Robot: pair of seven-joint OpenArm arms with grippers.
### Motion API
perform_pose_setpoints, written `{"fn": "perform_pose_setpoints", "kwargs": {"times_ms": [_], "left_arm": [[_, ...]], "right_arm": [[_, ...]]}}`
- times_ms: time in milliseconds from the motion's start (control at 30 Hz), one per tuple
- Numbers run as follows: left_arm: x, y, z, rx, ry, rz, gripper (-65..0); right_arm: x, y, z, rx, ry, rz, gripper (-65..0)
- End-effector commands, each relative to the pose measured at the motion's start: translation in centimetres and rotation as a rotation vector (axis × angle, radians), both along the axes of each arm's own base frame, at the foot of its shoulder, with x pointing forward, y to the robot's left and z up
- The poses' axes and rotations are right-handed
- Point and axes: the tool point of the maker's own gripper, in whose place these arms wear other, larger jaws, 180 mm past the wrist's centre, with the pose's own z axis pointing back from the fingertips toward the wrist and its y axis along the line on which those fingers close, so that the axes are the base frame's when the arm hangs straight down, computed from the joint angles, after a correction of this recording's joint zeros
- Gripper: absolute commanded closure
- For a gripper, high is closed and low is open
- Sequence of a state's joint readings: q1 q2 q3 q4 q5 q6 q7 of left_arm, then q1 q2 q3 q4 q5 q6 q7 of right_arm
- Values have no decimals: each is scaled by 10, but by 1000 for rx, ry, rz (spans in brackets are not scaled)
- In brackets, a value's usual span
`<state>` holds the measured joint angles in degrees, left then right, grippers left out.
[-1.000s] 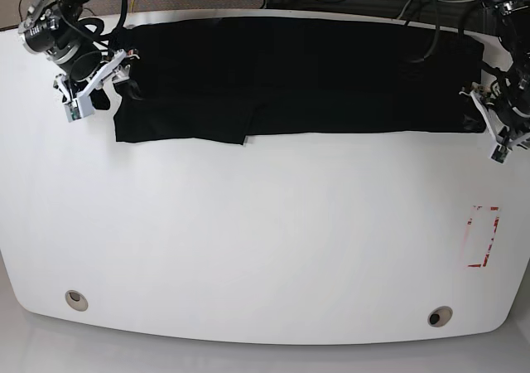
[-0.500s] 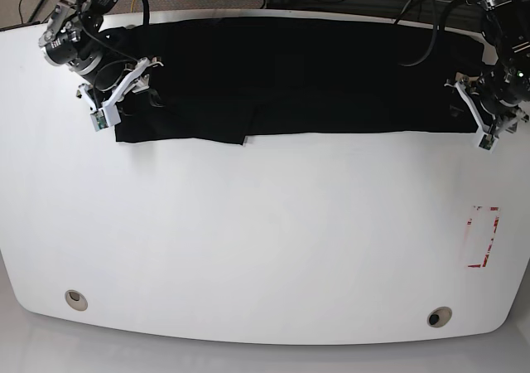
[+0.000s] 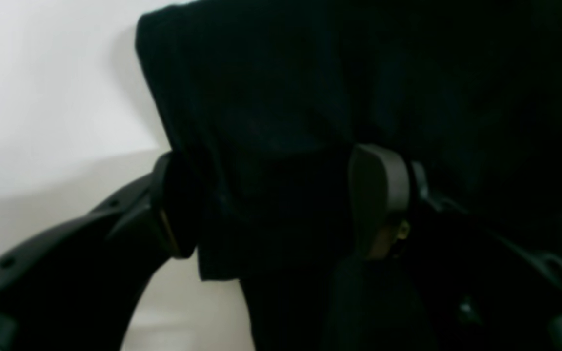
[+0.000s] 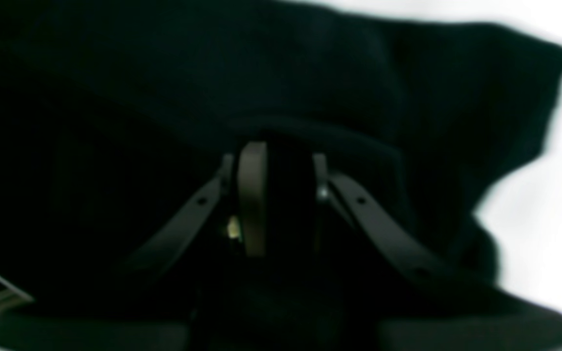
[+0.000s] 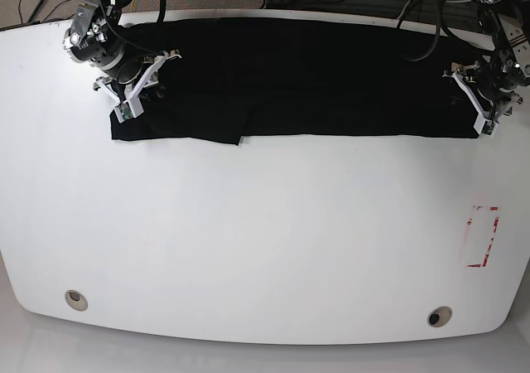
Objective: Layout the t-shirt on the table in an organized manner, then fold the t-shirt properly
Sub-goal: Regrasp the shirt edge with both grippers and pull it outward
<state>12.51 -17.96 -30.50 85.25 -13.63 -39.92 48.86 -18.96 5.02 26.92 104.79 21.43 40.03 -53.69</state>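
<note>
Both claws have moved inward onto the black cotton t-shirt along the white glossy tabletop's far edge. Right claw has narrowed, pinching fabric; left claw straddles the hem, spread. Dragging the t-shirt appears imminent.

Overhead base view; wrist cameras close on t-shirt.
</note>
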Motion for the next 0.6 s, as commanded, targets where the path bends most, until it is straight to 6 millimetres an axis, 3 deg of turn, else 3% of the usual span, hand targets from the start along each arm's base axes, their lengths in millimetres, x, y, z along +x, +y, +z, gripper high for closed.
{"fn": "perform_pose_setpoints", "kwargs": {"times_ms": [0,267,567], "left_arm": [[-15,8,-13,41,93,0,-421],[10,-10,-10,29,65,-56,-421],[41,-33,-7,10,36,-124,-421]], "right_arm": [[4,-16,-6,-22,-7,-7,-124],[18,-41,-30,-4,16,-49,-124],[57,-79,-37,12,-7,-109,-124]]}}
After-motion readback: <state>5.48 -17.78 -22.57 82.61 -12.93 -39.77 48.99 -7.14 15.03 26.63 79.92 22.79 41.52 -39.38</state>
